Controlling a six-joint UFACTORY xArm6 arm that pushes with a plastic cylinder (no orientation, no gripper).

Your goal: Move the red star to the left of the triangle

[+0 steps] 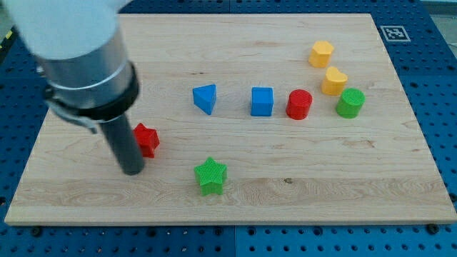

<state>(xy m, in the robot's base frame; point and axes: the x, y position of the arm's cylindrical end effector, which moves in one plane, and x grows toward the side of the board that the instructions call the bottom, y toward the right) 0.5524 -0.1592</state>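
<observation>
my tip point(133, 171) – touching red star point(146, 139) | blue triangle point(206, 98) upper right | no fingers – rod only

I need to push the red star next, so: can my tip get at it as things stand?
Probably yes. My tip sits right against the red star, at its lower-left side, with nothing between them. The nearest other blocks, the green star and the blue triangle, lie well off toward the view's right.
</observation>
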